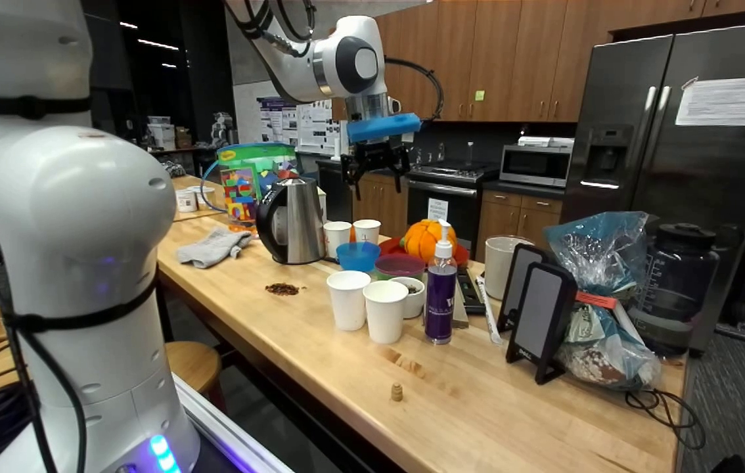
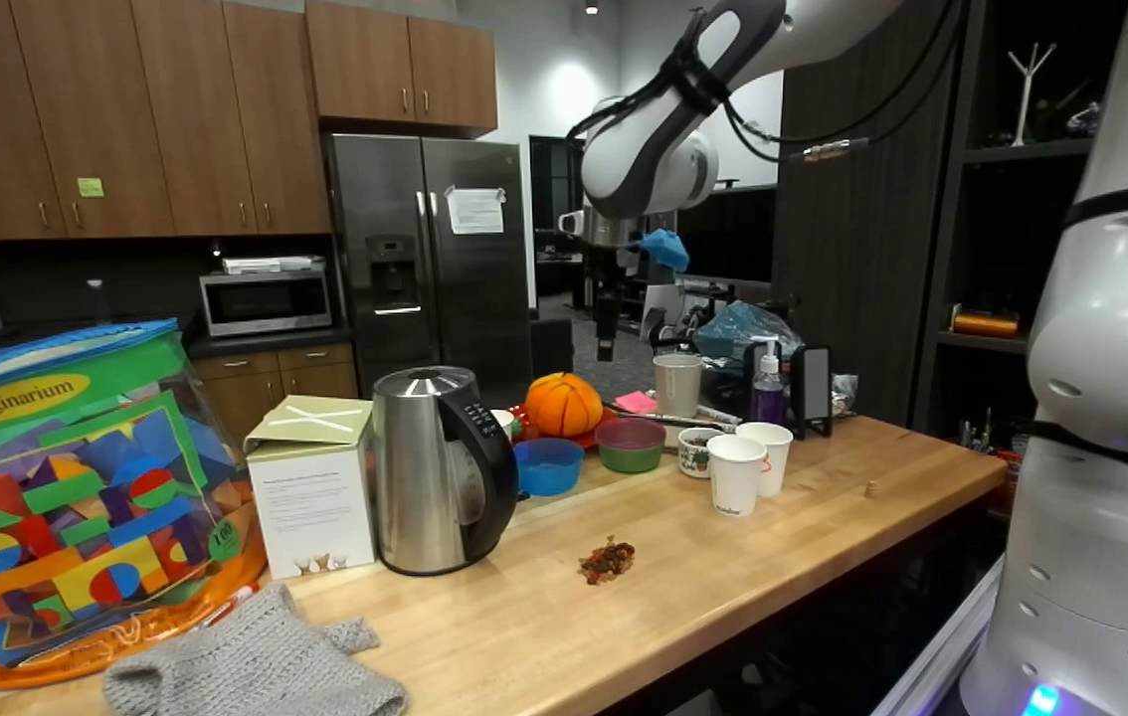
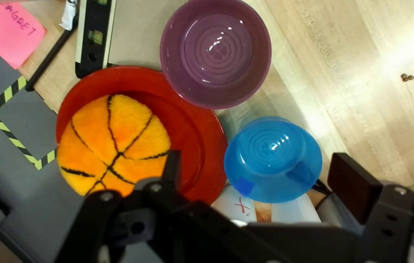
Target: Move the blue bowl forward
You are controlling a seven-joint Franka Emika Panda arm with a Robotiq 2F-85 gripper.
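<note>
The blue bowl (image 1: 358, 257) stands upright on the wooden table, between the kettle and the purple bowl. It also shows in an exterior view (image 2: 549, 467) and in the wrist view (image 3: 272, 160), where it looks empty and lies beside the red plate's rim. My gripper (image 1: 378, 190) hangs well above the table with nothing in it; it also shows in an exterior view (image 2: 607, 348). In the wrist view the fingers (image 3: 258, 160) are wide apart, with the blue bowl appearing between them, below. The gripper does not touch the bowl.
A purple bowl (image 3: 216, 53) and a red plate (image 3: 199, 142) with an orange plush pumpkin (image 3: 115, 146) stand close by. The kettle (image 2: 430, 467) and white cups (image 1: 337, 238) are near the blue bowl. Two more white cups (image 1: 385, 312) and a purple bottle (image 1: 440, 299) stand nearby.
</note>
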